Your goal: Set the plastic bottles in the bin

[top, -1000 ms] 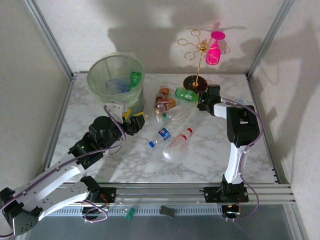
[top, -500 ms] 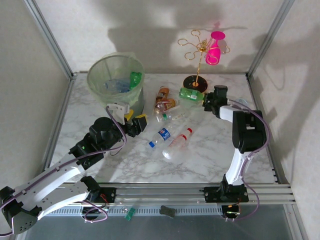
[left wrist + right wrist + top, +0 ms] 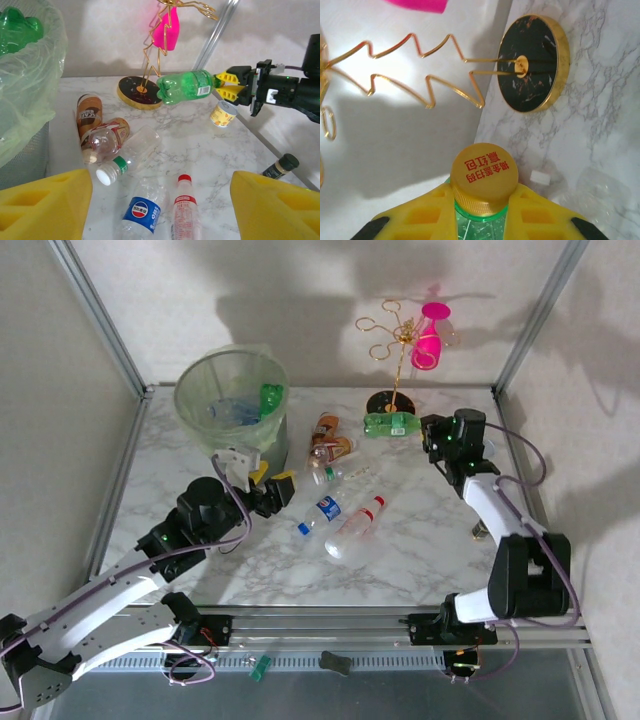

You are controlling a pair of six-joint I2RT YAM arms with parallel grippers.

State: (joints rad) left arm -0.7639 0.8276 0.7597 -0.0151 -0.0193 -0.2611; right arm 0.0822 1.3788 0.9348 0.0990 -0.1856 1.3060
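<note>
Snugly, right claw (image 3: 226, 85) around green bottle (image 3: 185, 86).

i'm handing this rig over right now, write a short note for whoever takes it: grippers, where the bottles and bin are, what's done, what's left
Right gripper: shut on the neck of the held green bottle, which is level and off the table beside the gold stand.
Left gripper: open and empty, high beside the bin.
Done: a second green bottle and a clear bottle lie in the bin.
Left: bin the held one, then five on the table: brown bottle, brown-labelled bottle, white-capped bottle, blue-labelled bottle, red-capped bottle.
</note>
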